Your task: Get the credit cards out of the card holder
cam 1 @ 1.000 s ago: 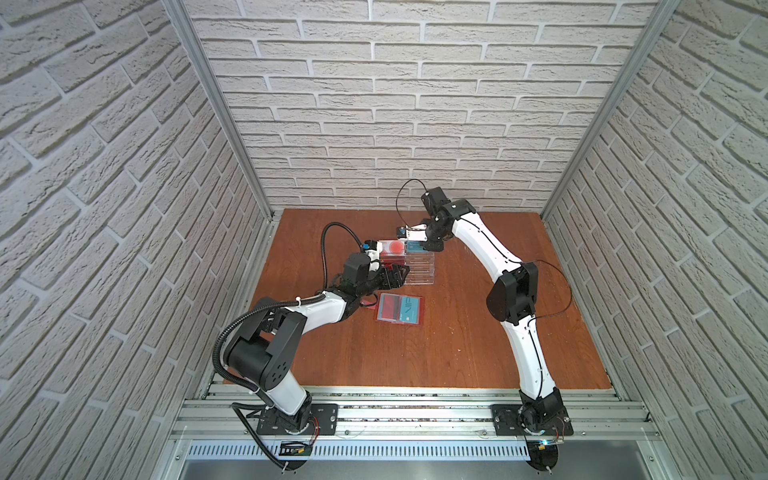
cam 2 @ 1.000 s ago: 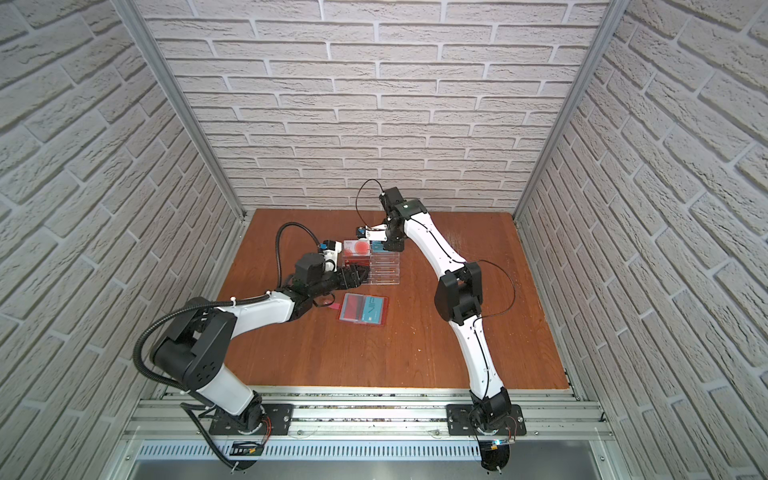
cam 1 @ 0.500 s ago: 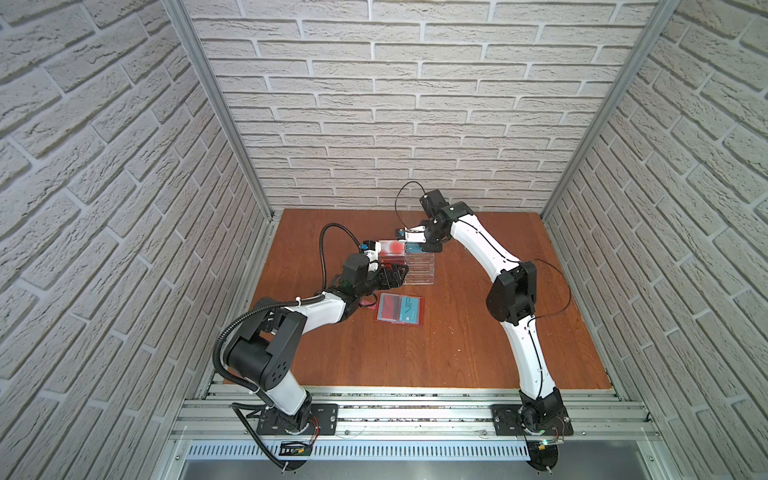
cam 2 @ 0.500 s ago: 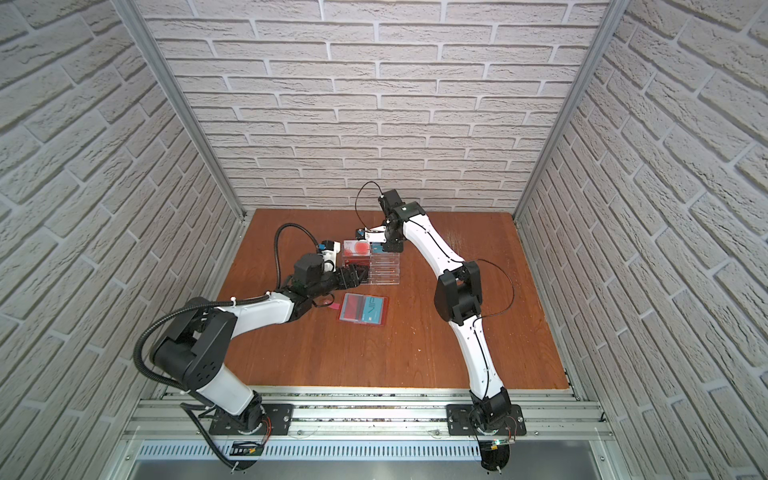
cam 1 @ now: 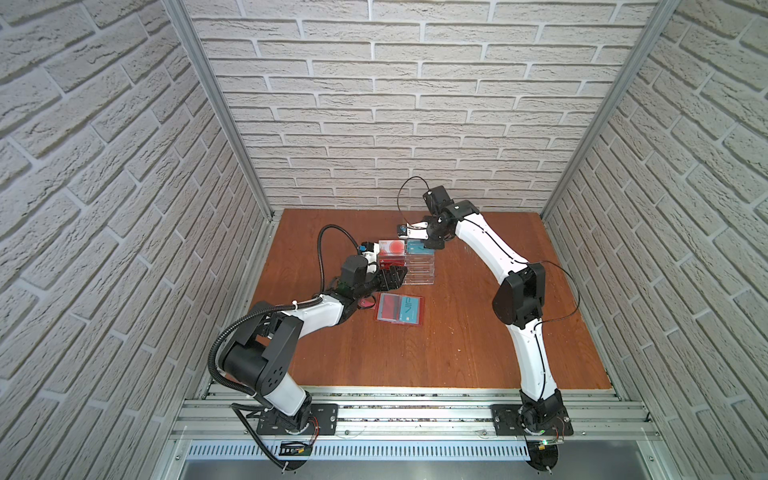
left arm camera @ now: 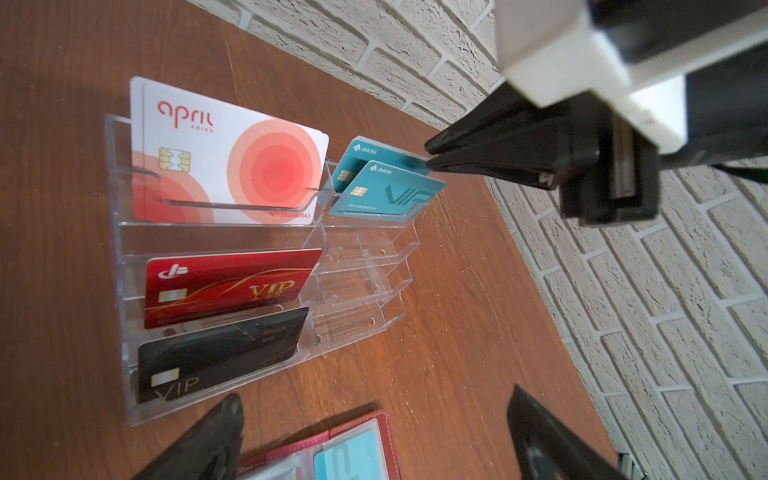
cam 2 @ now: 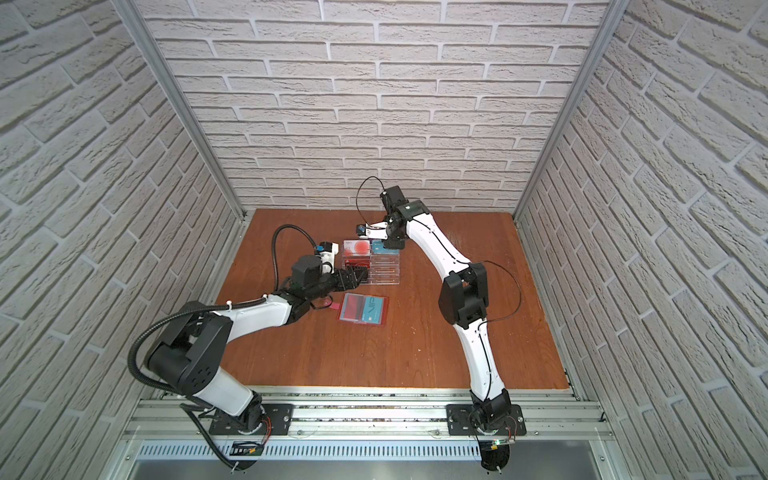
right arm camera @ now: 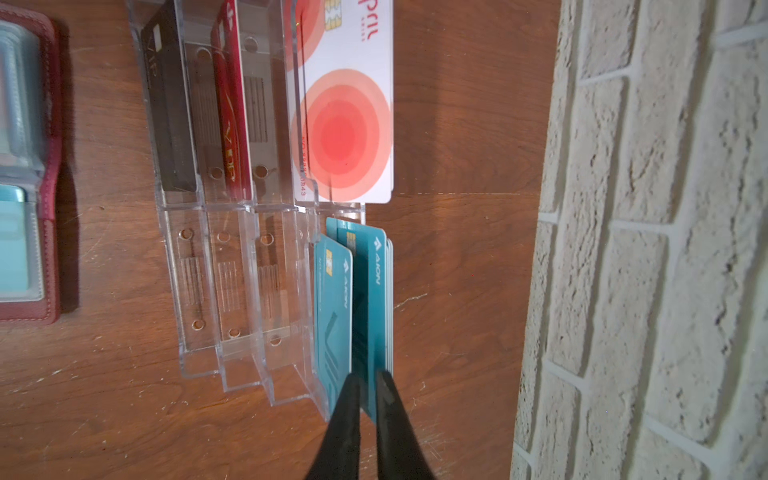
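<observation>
The left end effector (cam 1: 397,277), jaws wide and empty, hovers at the near left corner of the clear stand (cam 1: 419,272). The card holder (cam 1: 400,308) lies open just before the stand, credit cards (cam 1: 388,307) inside. The right end effector (right arm camera: 369,380), jaws barely apart, straddles a teal card (right arm camera: 376,299) in the stand's far right slot; if it grips, I cannot tell.

Bright even light, blurred wrist-view foregrounds

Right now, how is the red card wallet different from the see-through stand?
The card holder is red and lies open flat; the clear stand is see-through and tiered. The card holder's credit cards lie in sleeves; the clear stand's cards stand up. Both hold cards.
</observation>
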Tool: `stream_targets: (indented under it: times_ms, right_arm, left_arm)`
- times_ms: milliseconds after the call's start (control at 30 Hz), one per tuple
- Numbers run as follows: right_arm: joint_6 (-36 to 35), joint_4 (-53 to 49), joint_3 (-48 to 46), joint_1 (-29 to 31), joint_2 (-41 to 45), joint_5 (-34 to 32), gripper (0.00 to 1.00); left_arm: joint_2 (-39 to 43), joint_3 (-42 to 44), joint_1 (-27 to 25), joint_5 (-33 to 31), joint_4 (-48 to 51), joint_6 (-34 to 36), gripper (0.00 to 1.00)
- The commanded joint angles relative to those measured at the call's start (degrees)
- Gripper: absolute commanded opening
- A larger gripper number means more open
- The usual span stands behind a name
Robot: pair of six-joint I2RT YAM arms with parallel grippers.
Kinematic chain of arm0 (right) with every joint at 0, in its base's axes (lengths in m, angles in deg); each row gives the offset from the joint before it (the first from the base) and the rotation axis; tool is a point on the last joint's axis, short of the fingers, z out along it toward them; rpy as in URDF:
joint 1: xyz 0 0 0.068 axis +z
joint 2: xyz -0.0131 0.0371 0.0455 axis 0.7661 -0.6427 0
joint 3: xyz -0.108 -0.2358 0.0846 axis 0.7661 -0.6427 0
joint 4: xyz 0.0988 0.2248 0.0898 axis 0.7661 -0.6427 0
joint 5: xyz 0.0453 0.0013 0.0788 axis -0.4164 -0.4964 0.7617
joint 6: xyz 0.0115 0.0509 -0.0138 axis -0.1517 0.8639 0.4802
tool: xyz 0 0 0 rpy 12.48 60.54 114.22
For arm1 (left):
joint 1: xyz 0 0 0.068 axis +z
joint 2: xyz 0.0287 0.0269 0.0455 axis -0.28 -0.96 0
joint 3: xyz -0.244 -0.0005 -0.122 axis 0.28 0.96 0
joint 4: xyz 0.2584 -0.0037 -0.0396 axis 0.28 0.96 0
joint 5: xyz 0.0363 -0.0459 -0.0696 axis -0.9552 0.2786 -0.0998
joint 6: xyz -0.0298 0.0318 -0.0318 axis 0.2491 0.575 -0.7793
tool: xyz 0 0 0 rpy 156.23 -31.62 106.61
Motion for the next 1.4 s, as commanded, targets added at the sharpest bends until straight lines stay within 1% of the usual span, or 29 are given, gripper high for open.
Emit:
stream_targets:
  times_ms: [0, 133, 233, 333, 367, 467, 533, 567, 667, 733, 800, 933, 1100, 1233, 1267, 1367]
  right_arm:
    - [0.64, 2.64, -1.26, 0.39, 4.66, 0.15, 0.15]
    - [1.63, 3.87, -2.41, 0.31, 5.81, -0.44, 0.17]
    - [3.99, 5.29, -2.8, 0.14, 6.74, -0.92, 0.2]
    - [9.1, 8.53, -3.76, -0.39, 8.11, -2.22, 0.25]
    - [11.43, 10.42, -4.67, -0.78, 8.8, -2.87, 0.29]
    - [20.02, 19.39, -11.38, -2.31, 12.71, -5.21, 0.6]
    - [25.08, 25.54, -18.11, -3.17, 16.01, -6.51, 0.91]
    - [26.92, 27.72, -20.98, -3.45, 17.42, -6.52, 0.98]
    - [35.02, 34.87, -29.22, -4.07, 21.46, -8.88, 1.0]
    - [40.56, 36.52, -32.23, -4.78, 22.2, -9.44, 1.0]
    - [45.63, 36.73, -32.95, -5.2, 21.56, -10.31, 1.0]
    - [52.44, 36.7, -34.08, -5.27, 19.48, -9.37, 1.0]
    - [55.86, 38.33, -36.1, -5.34, 18.0, -6.2, 1.0]
    - [57.0, 37.88, -36.13, -5.32, 17.34, -3.21, 1.0]
    - [57.25, 37.9, -36.12, -5.34, 15.48, -2.81, 1.0]
    - [57.63, 37.79, -36.16, -5.27, 14.55, -2.28, 1.0]
  left_arm:
    - [2.17, 0.93, -0.37, -0.8, -1.63, 0.21, 0.98]
    - [3.13, 1.08, -0.82, -1.5, -0.93, 0.38, 0.98]
    - [3.75, 1.03, -1.0, -1.72, -0.35, 0.38, 0.98]
    - [4.11, 0.72, -1.15, -1.77, 0.26, 0.45, 0.98]
    - [4.21, 0.73, -1.1, -1.83, 0.27, 0.45, 0.98]
    - [4.88, 1.13, -1.18, -2.14, 0.27, 0.38, 0.98]
    - [5.3, 1.5, -1.27, -2.25, 0.4, 0.38, 0.98]
    - [5.55, 1.73, -1.3, -2.37, 0.39, 0.39, 0.98]
    - [5.7, 1.94, -1.49, -2.56, 0.31, 0.4, 0.98]
    - [5.55, 2.02, -1.49, -2.53, -0.04, 0.17, 0.98]
    - [5.4, 2.12, -1.52, -2.47, -0.69, -0.23, 0.98]
    - [4.95, 2.22, -1.72, -2.21, -1.22, -0.58, 0.98]
    - [4.92, 2.94, -1.7, -2.21, -1.71, -1.02, 0.98]
    - [4.65, 3.12, -1.7, -2.21, -1.45, -0.94, 0.98]
    - [4.59, 3.11, -1.7, -2.21, -1.45, -0.89, 0.98]
    - [4.39, 3.04, -1.7, -2.21, -1.36, -0.81, 0.98]
